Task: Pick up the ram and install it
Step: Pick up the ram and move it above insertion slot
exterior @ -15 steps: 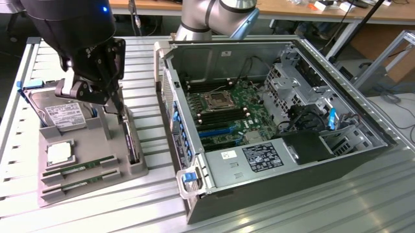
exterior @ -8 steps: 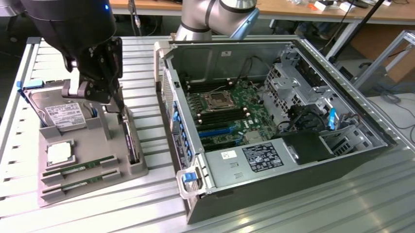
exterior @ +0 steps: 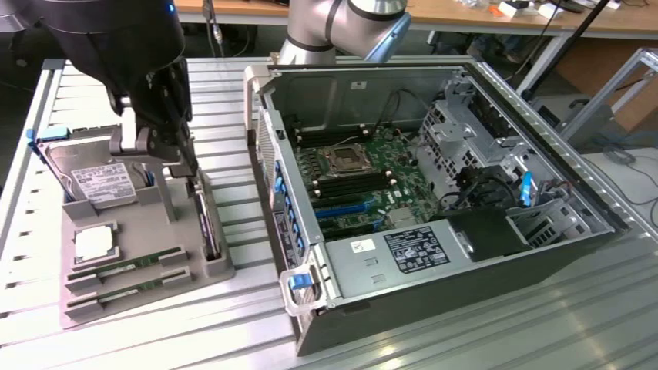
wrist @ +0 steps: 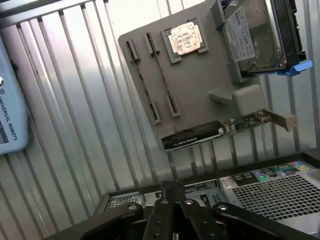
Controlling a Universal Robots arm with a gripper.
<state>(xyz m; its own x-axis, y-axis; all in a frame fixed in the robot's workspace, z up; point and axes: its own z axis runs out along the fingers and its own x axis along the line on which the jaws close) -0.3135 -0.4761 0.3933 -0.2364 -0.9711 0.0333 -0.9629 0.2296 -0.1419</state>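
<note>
**A:** How are the jaws standing?

**B:** In the wrist view, the gripper (wrist: 172,192) is showing its fingers drawn together, as far as I can judge. Nothing is sitting between them, so it is carrying nothing.

**A:** Where is it hanging?

**B:** It is hanging above the grey tray (exterior: 154,227), over the side where the expansion card is standing, and it is touching nothing.

**A:** And the ram?

**B:** The ram (exterior: 119,269) is lying at the tray's end away from the hard drive. It is resting lengthwise in a narrow slot, and a second stick (exterior: 119,291) is lying just beside it in the next slot.

**A:** What is worrying you?

**B:** Mostly those neighbours. With the sticks lying so close together, a slightly misplaced descent is risking a grip on the wrong one, or a finger landing on both. If the jaws are coming down closed like this, they are pressing on the board rather than straddling it. The stick is also thin and sunk in its slot, so a shallow pinch is likely to slip or tilt it.

**A:** Anything further out?

**B:** The expansion card (exterior: 209,227) is standing on edge along the tray's side facing the computer case (exterior: 360,73). A low sweep off that side is risking clipping the card or the case wall.
</note>
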